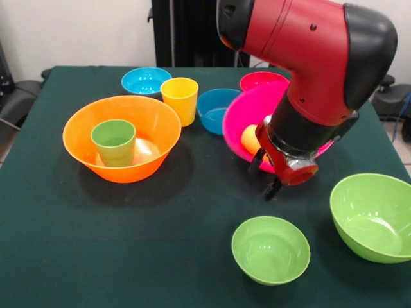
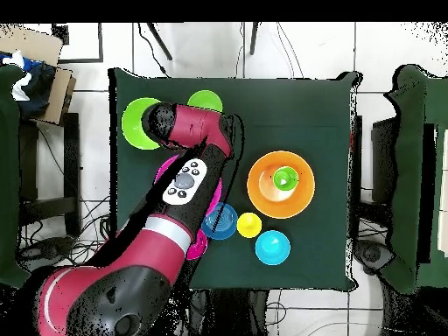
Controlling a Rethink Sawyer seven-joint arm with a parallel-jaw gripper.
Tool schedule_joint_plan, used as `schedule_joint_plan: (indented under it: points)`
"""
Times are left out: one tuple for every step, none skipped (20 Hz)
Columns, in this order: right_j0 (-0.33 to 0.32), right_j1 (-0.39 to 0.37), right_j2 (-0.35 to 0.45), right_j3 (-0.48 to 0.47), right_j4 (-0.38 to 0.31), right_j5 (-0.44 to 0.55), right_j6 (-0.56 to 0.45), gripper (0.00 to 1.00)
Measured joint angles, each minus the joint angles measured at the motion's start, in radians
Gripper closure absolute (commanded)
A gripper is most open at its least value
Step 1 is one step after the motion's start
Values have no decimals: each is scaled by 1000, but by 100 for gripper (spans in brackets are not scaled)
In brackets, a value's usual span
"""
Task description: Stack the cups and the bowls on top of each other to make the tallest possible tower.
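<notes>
Cups first: I see the green cup (image 1: 113, 142) upright inside the large orange bowl (image 1: 77, 138), the yellow cup (image 1: 180, 99) just behind it between 2 blue bowls (image 1: 146, 80), and an orange-yellow one (image 1: 249, 138) in the tilted pink bowl (image 1: 241, 119). My gripper (image 1: 266, 179) hangs beside that bowl, its fingers spread.

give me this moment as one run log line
end effector: low at large pink bowl's front rim, open | green cup: upright in large orange bowl | yellow cup: on table | tower: not started
</notes>
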Motion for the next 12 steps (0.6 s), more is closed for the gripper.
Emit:
schedule_joint_plan:
  points:
    - [0,-9,0,5,0,12,0,0]
    - [0,-29,0,12,0,39,0,0]
    - [0,-42,-1,17,-1,58,0,0]
    - [0,-66,-1,23,-1,95,0,0]
    - [0,-77,-2,25,-2,110,0,0]
    - [0,-94,-3,30,-2,135,0,0]
    - [0,-112,-4,34,-3,157,0,0]
    - [0,-129,-6,39,-4,179,0,0]
    - [0,-142,-8,41,-4,192,0,0]
    - [0,-163,-11,45,-6,213,0,0]
    - [0,-174,-13,45,-7,221,0,0]
    - [0,-191,-17,46,-8,232,0,0]
